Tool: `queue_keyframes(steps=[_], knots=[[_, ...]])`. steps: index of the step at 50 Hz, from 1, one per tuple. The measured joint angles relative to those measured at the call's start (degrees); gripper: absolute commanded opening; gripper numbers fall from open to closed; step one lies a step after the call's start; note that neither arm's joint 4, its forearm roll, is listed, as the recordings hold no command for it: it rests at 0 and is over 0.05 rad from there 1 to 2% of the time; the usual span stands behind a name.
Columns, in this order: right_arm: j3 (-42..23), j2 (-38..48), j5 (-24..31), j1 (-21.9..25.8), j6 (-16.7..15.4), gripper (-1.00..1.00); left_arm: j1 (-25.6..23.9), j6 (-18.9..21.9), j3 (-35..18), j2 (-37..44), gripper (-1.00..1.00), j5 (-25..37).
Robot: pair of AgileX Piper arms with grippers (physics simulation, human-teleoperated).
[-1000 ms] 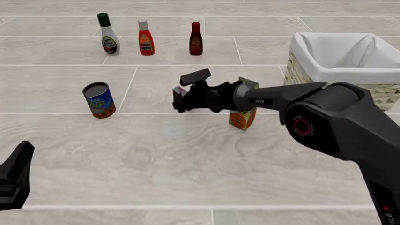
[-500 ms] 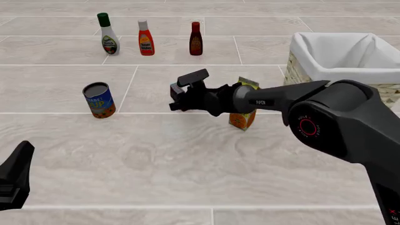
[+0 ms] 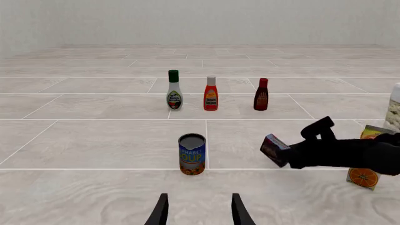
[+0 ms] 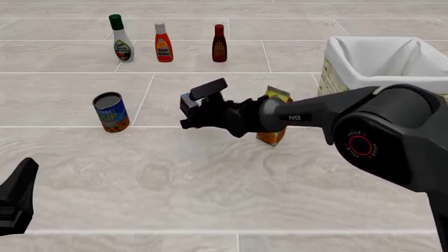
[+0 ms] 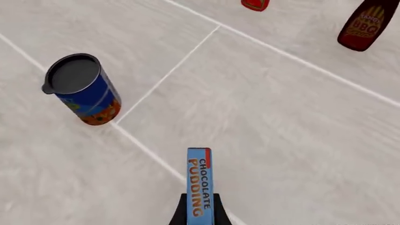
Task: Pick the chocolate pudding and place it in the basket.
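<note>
Front view: my right arm stretches leftward across the tiled table, its gripper [image 4: 188, 111] clamped on the chocolate pudding [image 4: 186, 100], held above the surface. The juice carton [image 4: 273, 131] stands just behind the forearm; the basket [image 4: 336, 79] sits well apart at the far right edge. Open tiles lie between the soup can [image 4: 111, 112] and the gripper. My left gripper [image 3: 198, 211] rests low, fingers spread, grasping nothing. The right wrist view alone shows the box edge-on, lettered "chocolate pudding" [image 5: 200, 187]; three bottles [image 4: 163, 42] stand far back.
</note>
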Motion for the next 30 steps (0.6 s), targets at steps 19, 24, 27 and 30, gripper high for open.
queue_keyframes(steps=[19,24,27,30], knots=[[9.2,-7.2,-3.5,1.8,1.2,-1.00,0.0,0.0,0.0,0.0,1.00,0.0],[12.2,-10.2,-4.5,2.1,1.2,-1.00,0.0,0.0,0.0,0.0,1.00,0.0],[14.0,-12.1,-4.9,2.3,1.2,-1.00,0.0,0.0,0.0,0.0,1.00,0.0],[15.7,-14.3,-5.2,2.7,1.1,-1.00,0.0,0.0,0.0,0.0,1.00,0.0]])
